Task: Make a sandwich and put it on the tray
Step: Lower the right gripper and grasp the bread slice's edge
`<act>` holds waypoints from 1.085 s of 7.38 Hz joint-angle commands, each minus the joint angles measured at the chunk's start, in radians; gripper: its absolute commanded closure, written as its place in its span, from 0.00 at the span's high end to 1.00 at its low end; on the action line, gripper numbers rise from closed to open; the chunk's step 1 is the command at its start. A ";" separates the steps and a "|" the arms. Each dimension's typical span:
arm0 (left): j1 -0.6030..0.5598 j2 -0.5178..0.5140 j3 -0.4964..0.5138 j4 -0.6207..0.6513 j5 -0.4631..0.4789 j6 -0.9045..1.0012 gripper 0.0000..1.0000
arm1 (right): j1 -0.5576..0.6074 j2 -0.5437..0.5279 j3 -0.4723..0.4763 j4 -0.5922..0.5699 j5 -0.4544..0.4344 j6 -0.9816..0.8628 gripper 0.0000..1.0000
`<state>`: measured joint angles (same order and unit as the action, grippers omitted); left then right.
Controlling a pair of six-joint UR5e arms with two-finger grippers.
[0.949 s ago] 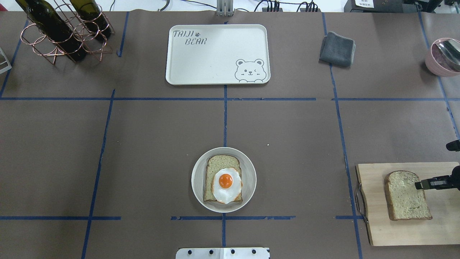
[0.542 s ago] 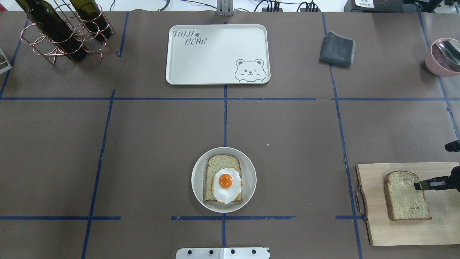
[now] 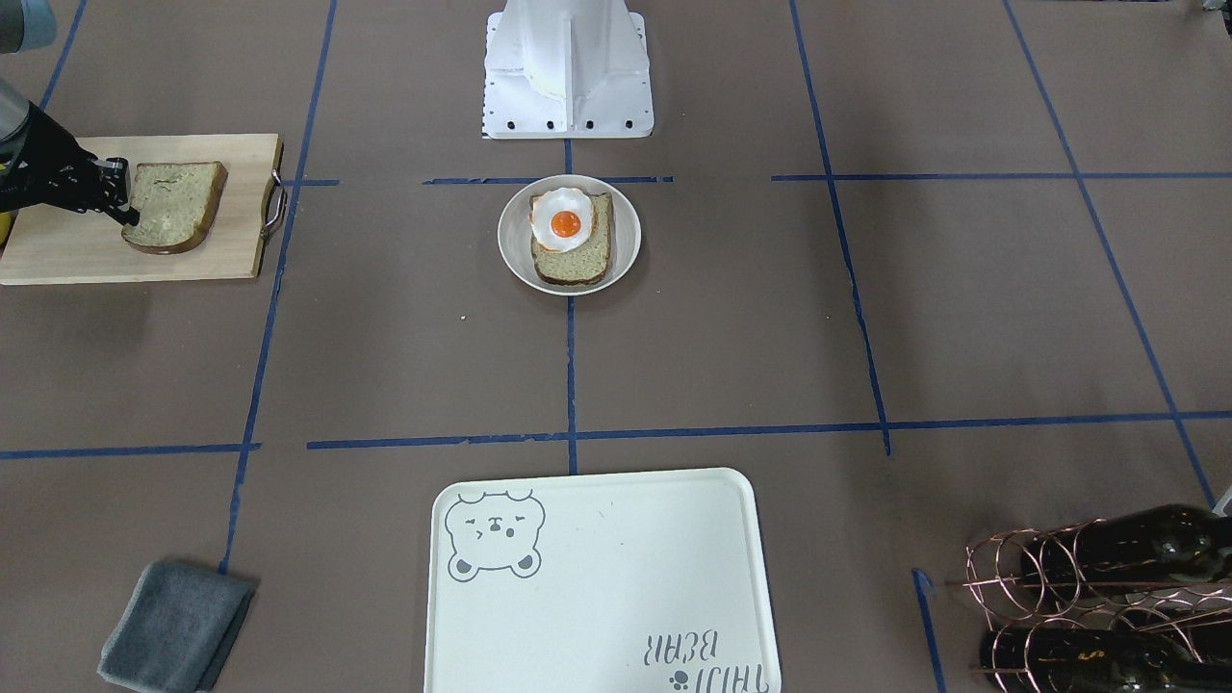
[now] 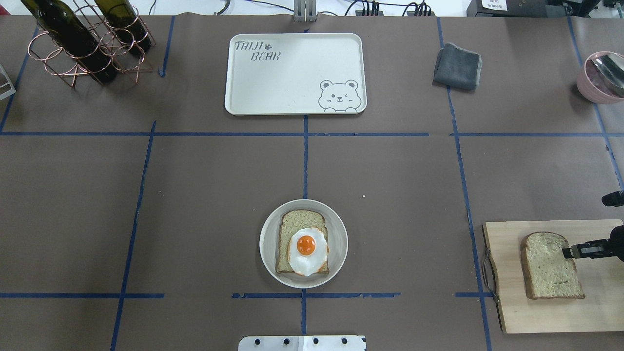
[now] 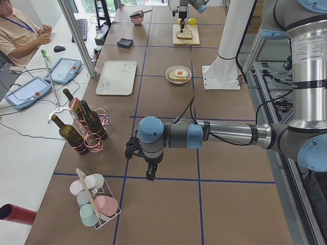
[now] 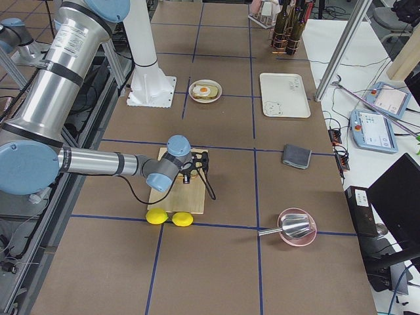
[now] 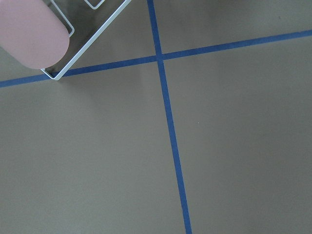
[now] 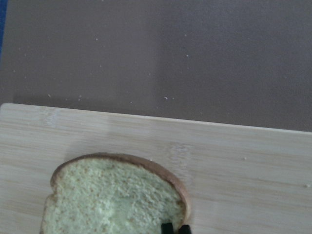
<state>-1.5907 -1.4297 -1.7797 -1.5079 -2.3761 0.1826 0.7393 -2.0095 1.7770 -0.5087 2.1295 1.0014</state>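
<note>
One bread slice (image 4: 298, 220) lies on a small round white plate (image 4: 266, 243) near the table's front middle, with the fried egg (image 4: 307, 252) on top. The second bread slice (image 4: 548, 268) lies on the wooden cutting board (image 4: 536, 317) at the right. My right gripper (image 4: 565, 252) is at that slice's right crust edge, its tips close together on the crust in the right wrist view (image 8: 175, 228). The cream bear tray (image 4: 292, 78) stands bare at the back middle. My left gripper (image 5: 149, 176) hangs far off to the left over bare table; I cannot tell its state.
A grey folded cloth (image 4: 457, 66) lies right of the tray. A copper rack with wine bottles (image 4: 83, 41) stands at the back left. A pink bowl with a metal scoop (image 4: 599, 78) is at the far right. Two lemons (image 6: 167, 216) lie beside the board. A rack of cups (image 5: 94, 204) is near my left gripper.
The slice on the board has shifted a few pixels left and its right edge sits slightly differently. My right gripper stays at its crust. The plate, egg and tray have not moved.
</note>
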 commanded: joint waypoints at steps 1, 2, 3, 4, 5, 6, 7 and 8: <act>0.000 0.000 -0.003 0.000 0.000 0.000 1.00 | 0.002 0.000 0.006 0.002 0.003 -0.003 0.00; 0.000 0.000 -0.004 0.000 0.000 0.000 1.00 | 0.005 0.000 0.010 0.005 0.019 -0.003 0.00; 0.000 0.000 -0.004 0.000 0.000 0.000 1.00 | 0.009 0.000 0.021 0.022 0.059 -0.003 0.00; 0.000 0.000 -0.004 0.000 0.000 0.000 1.00 | 0.050 0.005 0.022 0.030 0.131 -0.003 0.00; 0.000 0.000 -0.006 0.000 0.000 0.000 1.00 | 0.087 0.006 0.025 0.070 0.182 -0.003 0.00; 0.000 -0.002 -0.006 0.000 0.000 0.000 1.00 | 0.133 0.029 0.022 0.085 0.260 -0.003 0.00; 0.000 -0.002 -0.006 0.000 0.000 0.000 1.00 | 0.196 0.079 0.021 0.082 0.353 0.000 0.00; 0.000 -0.002 -0.006 0.000 0.000 0.000 1.00 | 0.213 0.113 0.027 0.082 0.372 0.009 0.00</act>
<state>-1.5907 -1.4310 -1.7855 -1.5079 -2.3761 0.1825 0.9079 -1.9443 1.8000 -0.4295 2.4391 1.0025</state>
